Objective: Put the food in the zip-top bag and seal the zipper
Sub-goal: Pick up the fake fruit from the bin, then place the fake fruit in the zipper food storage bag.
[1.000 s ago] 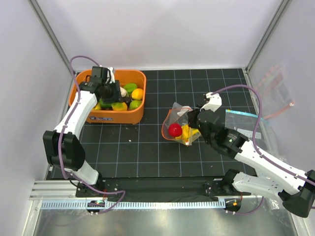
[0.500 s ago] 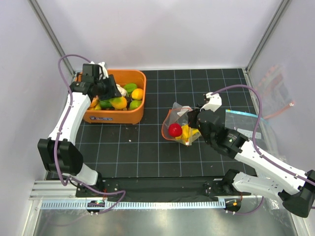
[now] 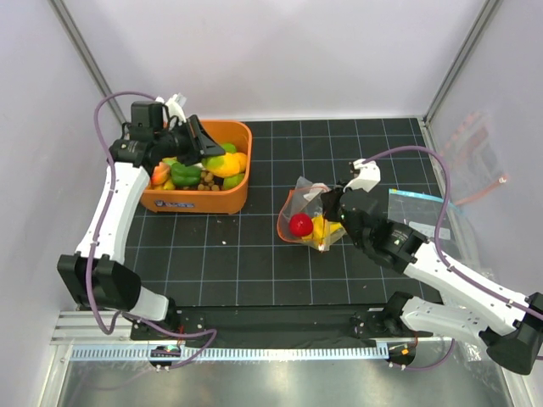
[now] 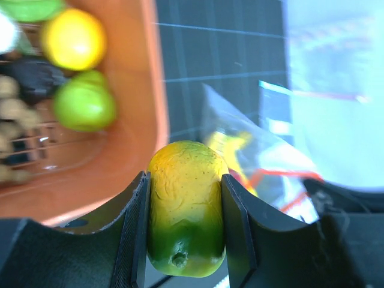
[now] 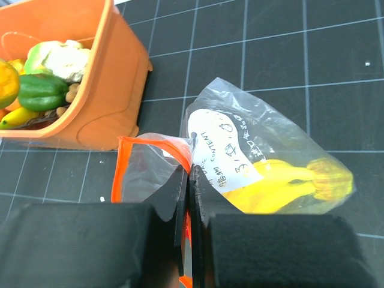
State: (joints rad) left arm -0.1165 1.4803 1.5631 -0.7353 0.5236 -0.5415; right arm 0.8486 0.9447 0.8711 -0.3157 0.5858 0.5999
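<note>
Left gripper [image 4: 185, 207] clenched on yellow-green fruit [image 4: 186, 180], held above orange bin [image 4: 135, 120]. Right gripper [image 5: 188, 180] pinched on the zip-top bag [image 5: 264, 138] at its mouth, by the zipper [image 5: 122, 171]; bag lies on black mat [image 5: 270, 60] right of bin, apart, banana [image 5: 282, 180] and red apple [image 3: 300, 224] inside.

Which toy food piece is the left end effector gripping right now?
The yellow-to-green plastic mango-shaped fruit, clamped between the left end effector's fingers. The other pieces lie loose in the orange plastic bin or inside the clear zip-top bag.
</note>
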